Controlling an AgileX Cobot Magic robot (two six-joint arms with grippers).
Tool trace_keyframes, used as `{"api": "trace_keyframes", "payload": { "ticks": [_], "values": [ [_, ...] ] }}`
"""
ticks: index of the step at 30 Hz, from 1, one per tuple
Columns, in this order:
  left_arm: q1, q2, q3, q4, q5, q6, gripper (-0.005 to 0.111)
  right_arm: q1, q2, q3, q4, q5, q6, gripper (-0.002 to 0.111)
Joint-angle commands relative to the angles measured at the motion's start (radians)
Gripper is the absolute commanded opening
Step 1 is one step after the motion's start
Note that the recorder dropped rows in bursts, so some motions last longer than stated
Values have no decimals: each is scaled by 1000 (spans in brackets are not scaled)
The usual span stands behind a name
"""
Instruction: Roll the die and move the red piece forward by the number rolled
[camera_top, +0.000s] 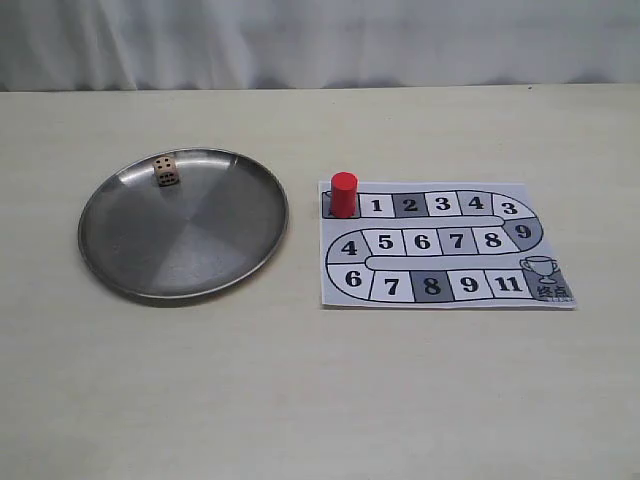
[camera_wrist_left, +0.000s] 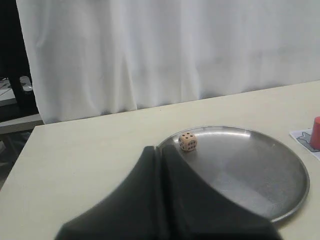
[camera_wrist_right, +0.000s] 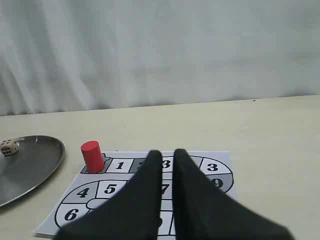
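Observation:
The cream die (camera_top: 166, 172) lies in the steel plate (camera_top: 190, 250), near its far rim. The red piece (camera_top: 344, 194) stands upright on the start square at the top left of the paper board (camera_top: 450, 290), beside square 1. Neither gripper shows in the exterior view. In the left wrist view my left gripper (camera_wrist_left: 159, 148) is shut and empty, its tips just short of the die (camera_wrist_left: 187, 141) and the plate's rim (camera_wrist_left: 280, 215). In the right wrist view my right gripper (camera_wrist_right: 167, 152) shows in front of the board's middle with a narrow gap between its fingers, the red piece (camera_wrist_right: 92, 156) off to one side.
The plate sits left of the board on a pale table (camera_top: 320, 400). A white curtain (camera_top: 320, 40) closes off the back. The board's track runs from 1 to 11 and ends at a trophy square (camera_top: 545, 275). The die (camera_wrist_right: 8, 147) also shows in the right wrist view.

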Motion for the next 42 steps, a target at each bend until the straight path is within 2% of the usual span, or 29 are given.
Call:
{"api": "trace_keyframes", "payload": {
  "ticks": [1, 30, 32, 36, 39, 42],
  "values": [
    [-8, -3, 2, 0, -9, -1, 0, -3, -6, 3, 5, 3, -5, 7],
    [-8, -3, 2, 0, -9, -1, 0, -3, -6, 3, 5, -3, -5, 7],
    [-8, -3, 2, 0, -9, -1, 0, -3, -6, 3, 5, -55, -5, 7],
    [-8, -3, 2, 0, -9, -1, 0, -3, -6, 3, 102, -353, 10, 7],
    [-8, -3, 2, 0, -9, -1, 0, -3, -6, 3, 105, -537, 28, 7],
    [-8, -3, 2, 0, -9, -1, 0, -3, -6, 3, 105, -540, 5, 7]
  ]
}}
